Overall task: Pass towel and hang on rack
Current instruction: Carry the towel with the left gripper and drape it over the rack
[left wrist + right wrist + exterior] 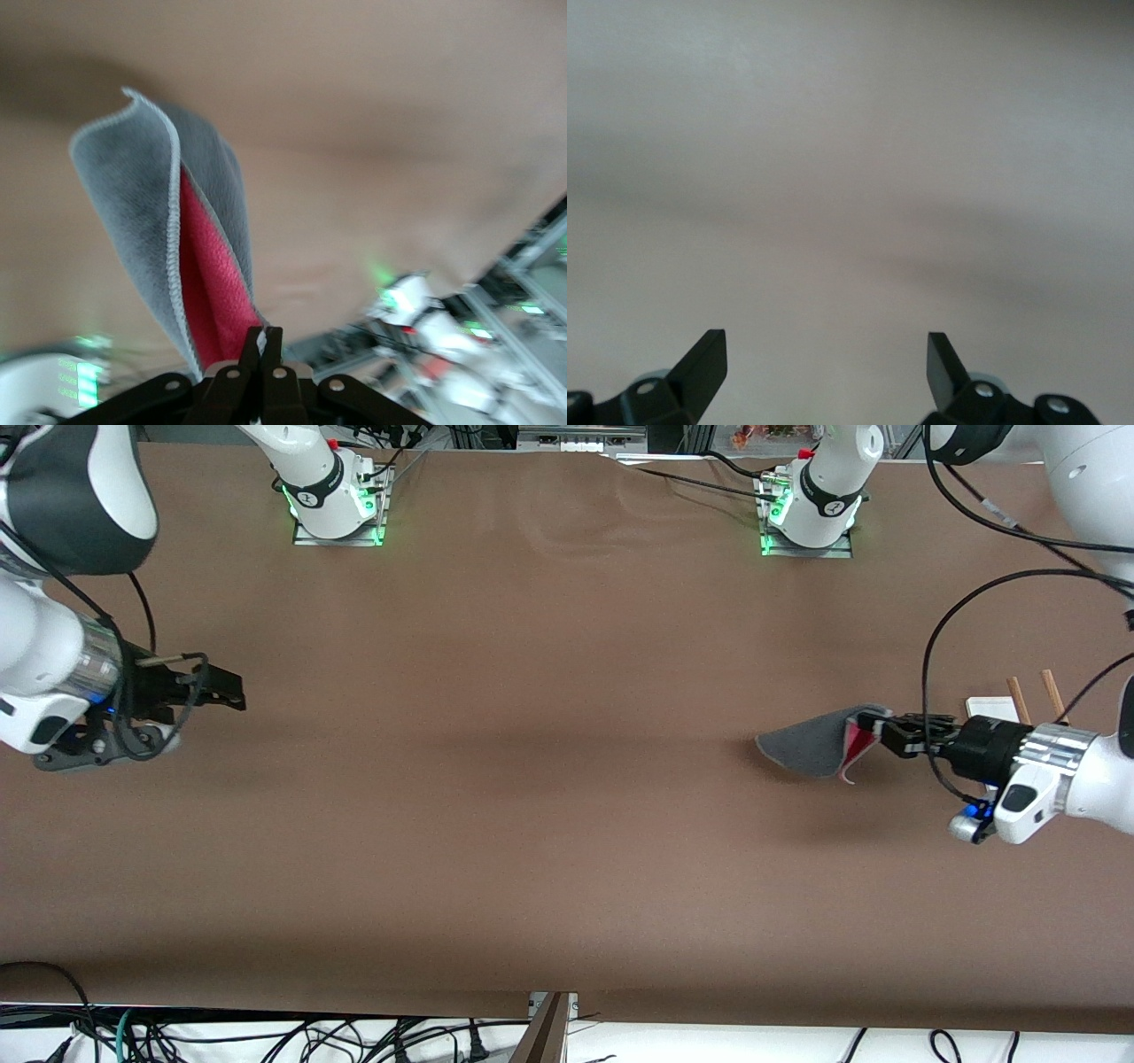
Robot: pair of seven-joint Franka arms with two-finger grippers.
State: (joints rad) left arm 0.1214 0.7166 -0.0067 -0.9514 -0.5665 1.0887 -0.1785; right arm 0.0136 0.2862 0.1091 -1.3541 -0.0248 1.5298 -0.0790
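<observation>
The towel (815, 748) is dark grey with a pink-red inner face and hangs folded from my left gripper (879, 731), which is shut on its stitched edge and holds it above the table at the left arm's end. In the left wrist view the towel (168, 230) hangs from the closed fingertips (264, 341). The rack (1019, 701) stands beside the left gripper; only its two brown rods and a bit of white base show, the remainder hidden by the arm. My right gripper (232, 689) is open and empty above the table at the right arm's end, also seen in the right wrist view (826, 352).
The brown table (532, 797) stretches between the two arms. The arm bases (332, 500) stand along the table's edge farthest from the front camera. Cables hang below the near edge.
</observation>
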